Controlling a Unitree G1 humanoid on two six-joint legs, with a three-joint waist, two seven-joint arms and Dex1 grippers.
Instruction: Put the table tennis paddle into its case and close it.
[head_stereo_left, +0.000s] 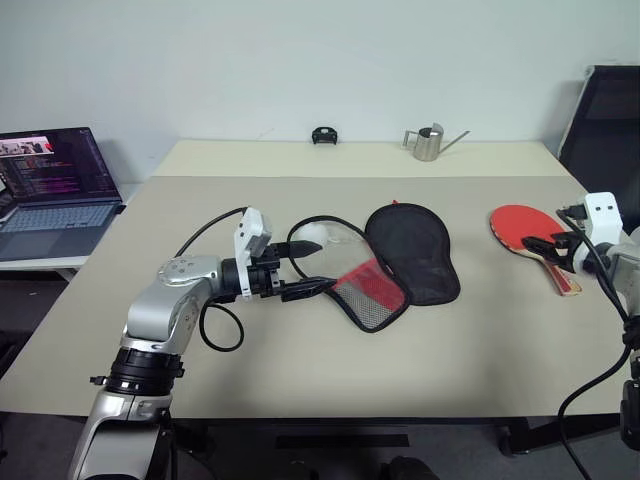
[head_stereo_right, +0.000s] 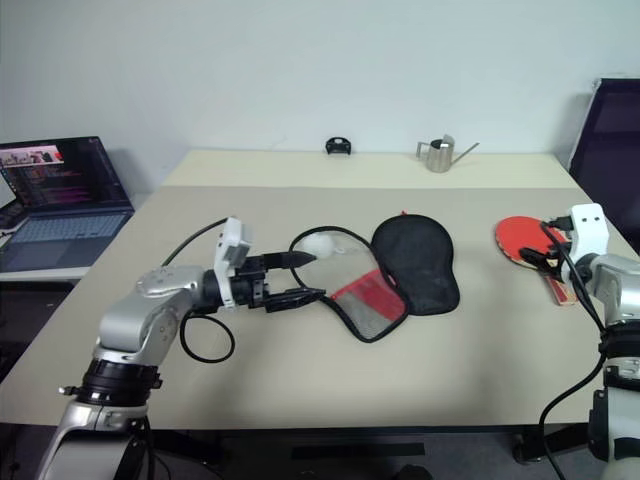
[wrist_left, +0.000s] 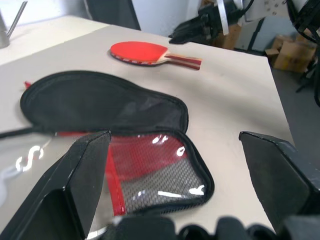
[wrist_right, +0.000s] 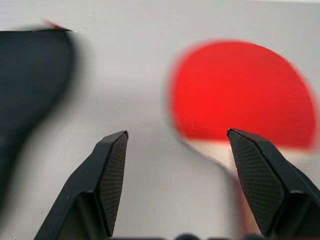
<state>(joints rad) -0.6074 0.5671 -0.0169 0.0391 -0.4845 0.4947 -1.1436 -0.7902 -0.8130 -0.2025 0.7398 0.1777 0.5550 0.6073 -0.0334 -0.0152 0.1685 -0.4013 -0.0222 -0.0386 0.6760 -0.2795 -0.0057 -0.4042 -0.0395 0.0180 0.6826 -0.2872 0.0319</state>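
While the case (head_stereo_left: 400, 262) lies unzipped, both jaws spread, table tennis paddle (head_stereo_left: 533, 235) beside right gripper (head_stereo_left: 549, 246).

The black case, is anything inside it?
The case lies unzipped and folded open, showing red lining and a mesh pocket, nothing else. The paddle lies apart on the table. Under the black flap is hidden.

Both head eyes are looking down from above the near edge, sharing the whole table (head_stereo_left: 300, 380). The left wrist camera is skimming low and rightward over the case (wrist_left: 100, 107) toward the table tennis paddle (wrist_left: 145, 52). The right wrist camera is hovering close above that paddle.
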